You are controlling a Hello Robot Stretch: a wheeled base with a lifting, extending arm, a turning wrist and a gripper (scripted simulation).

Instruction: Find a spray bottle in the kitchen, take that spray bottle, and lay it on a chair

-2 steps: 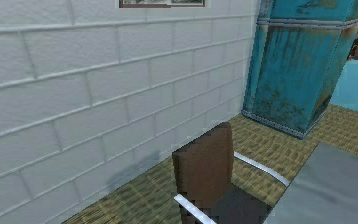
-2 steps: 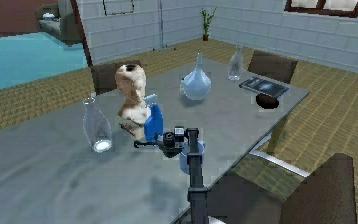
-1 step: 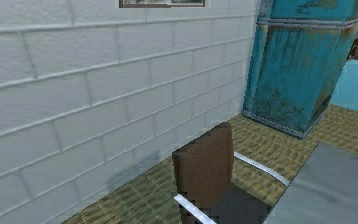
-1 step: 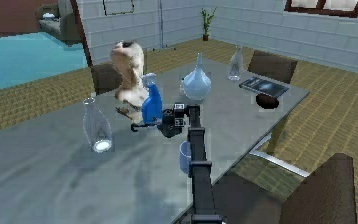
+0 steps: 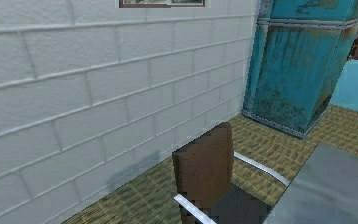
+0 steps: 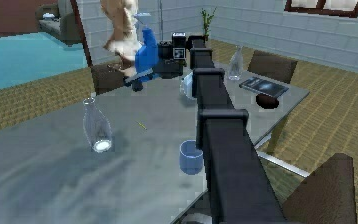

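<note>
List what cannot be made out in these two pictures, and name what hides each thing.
Forward view: the framed thing on the wall, cut by the top edge.
Forward view: the legs of the brown chair, cut by the bottom edge.
Arm side view: part of the table, behind the arm.

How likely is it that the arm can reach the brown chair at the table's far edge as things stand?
Probably yes: the arm stretches across the table, its gripper appears close by the chair, and nothing seems to stand between them.
</note>
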